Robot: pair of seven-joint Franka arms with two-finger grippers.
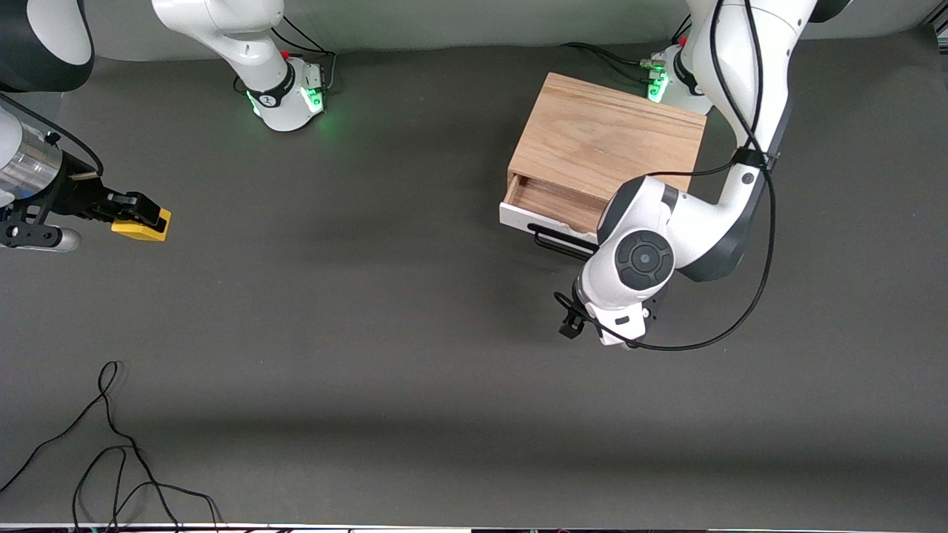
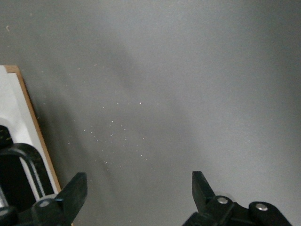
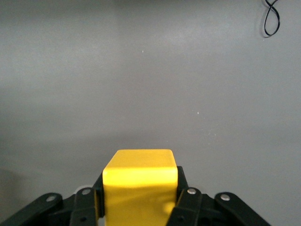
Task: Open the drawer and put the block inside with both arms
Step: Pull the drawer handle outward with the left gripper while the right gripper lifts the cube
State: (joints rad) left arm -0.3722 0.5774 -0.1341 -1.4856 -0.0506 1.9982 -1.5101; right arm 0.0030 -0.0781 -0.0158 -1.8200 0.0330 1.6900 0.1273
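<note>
The drawer [image 1: 552,201] is pulled partly out of the oak-coloured wooden box [image 1: 607,137], showing its light wood interior, white front [image 1: 527,220] and black wire handle [image 1: 561,245]. My left gripper [image 1: 592,326] is open and empty over the bare mat just in front of the handle. In the left wrist view [image 2: 139,181] the white front [image 2: 14,113] and handle [image 2: 26,162] lie beside one finger. My right gripper [image 1: 144,215] is shut on the yellow block [image 1: 142,228], high over the mat at the right arm's end of the table. The right wrist view shows the block [image 3: 139,174] between the fingers.
Loose black cable [image 1: 111,444] lies in loops on the mat near the front camera at the right arm's end; it also shows in the right wrist view [image 3: 270,19]. The two green-lit bases [image 1: 289,100] [image 1: 666,78] stand farthest from the front camera.
</note>
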